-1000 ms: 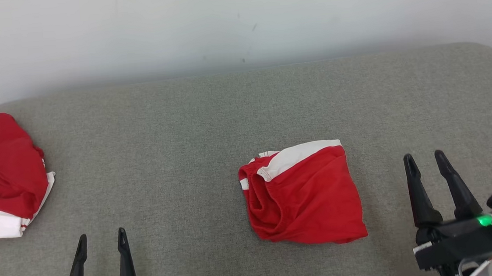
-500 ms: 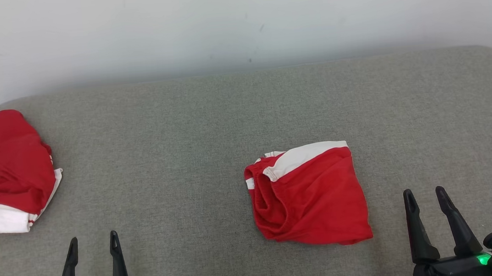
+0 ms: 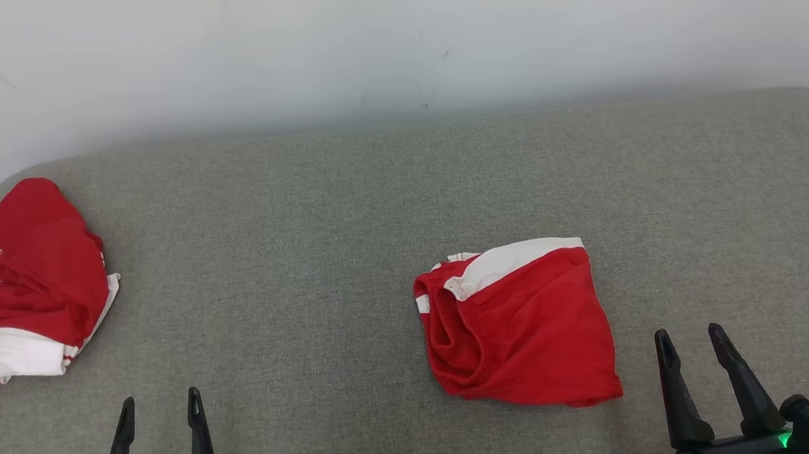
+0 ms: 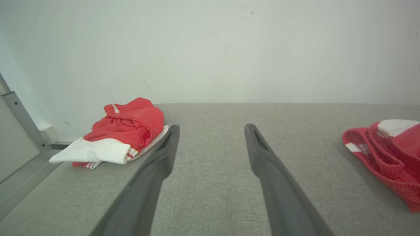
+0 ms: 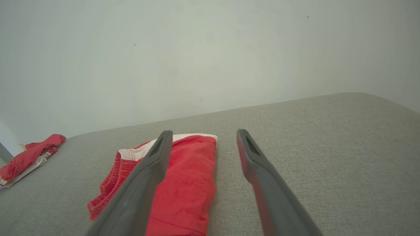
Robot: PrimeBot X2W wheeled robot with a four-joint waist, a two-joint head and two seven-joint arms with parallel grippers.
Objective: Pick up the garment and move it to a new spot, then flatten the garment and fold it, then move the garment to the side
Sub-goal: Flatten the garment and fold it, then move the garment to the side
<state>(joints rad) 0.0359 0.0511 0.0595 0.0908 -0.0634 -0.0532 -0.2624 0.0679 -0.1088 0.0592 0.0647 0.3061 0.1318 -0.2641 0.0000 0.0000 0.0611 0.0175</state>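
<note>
The right gripper point(image 3: 689, 334) has its two fingers spread apart and holds nothing. The left gripper point(image 3: 160, 399) is spread and empty too.

The garment point(image 3: 528, 325) looks folded already: a compact red stack with a white band along its far edge and gathered waistband layers bunched on its left. So the step in hand is probably carrying it to the side. To do that well, the right gripper should come in low from the garment's right. One finger should slide under every layer at the near right corner, then the fingers should close on the whole stack, so the fold does not fall open on the lift. The left gripper could steady the bunched left side.

The right gripper sits just right of the garment's near edge, apart from it. The left gripper is well to the garment's left, about level with that same edge. Far left of the garment, beyond the left gripper, a second red-and-white pile point(image 3: 34, 285) lies on the same pad point(image 3: 301, 192).
</note>
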